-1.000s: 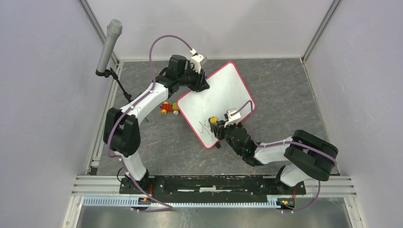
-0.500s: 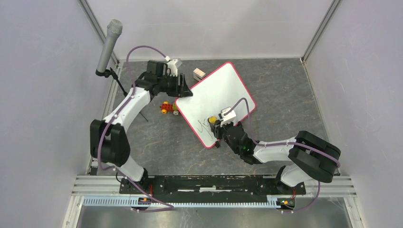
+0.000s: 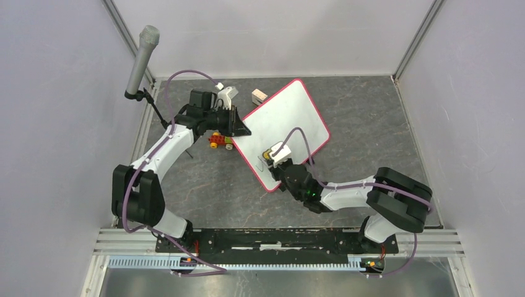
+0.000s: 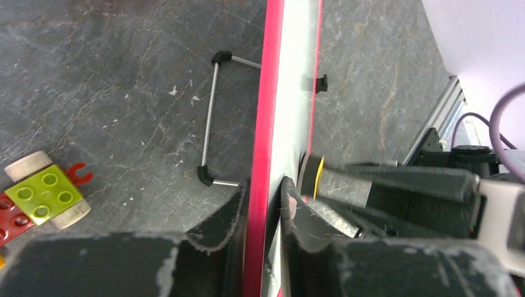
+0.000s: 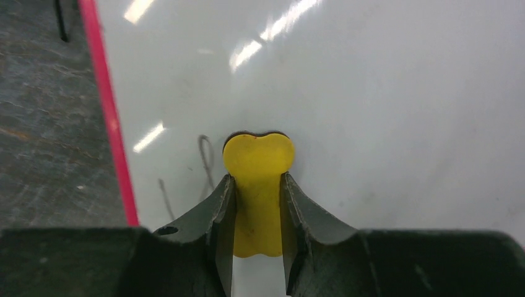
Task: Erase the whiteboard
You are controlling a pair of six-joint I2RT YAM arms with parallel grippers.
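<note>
The left fingers [image 4: 230,213] are clenched on the whiteboard [image 3: 288,117], one on each face of its red rim at the left edge. The right fingers [image 5: 218,213] grasp a yellow eraser [image 5: 259,179], its head against the white surface just beside black marker lines [image 5: 206,162] near the rim. The whiteboard is propped up at a tilt, diagonally, on the grey tabletop [image 3: 371,124].

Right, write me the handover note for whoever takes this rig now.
Left gripper: shut on the whiteboard, clamping its pink rim.
Right gripper: shut on the yellow eraser, which sits against the board face near its near-left edge.
Done: most of the board shows clean white.
Left: thin marker strokes just beside the eraser, close to the rim. Wiping over them looks like the next move.
</note>
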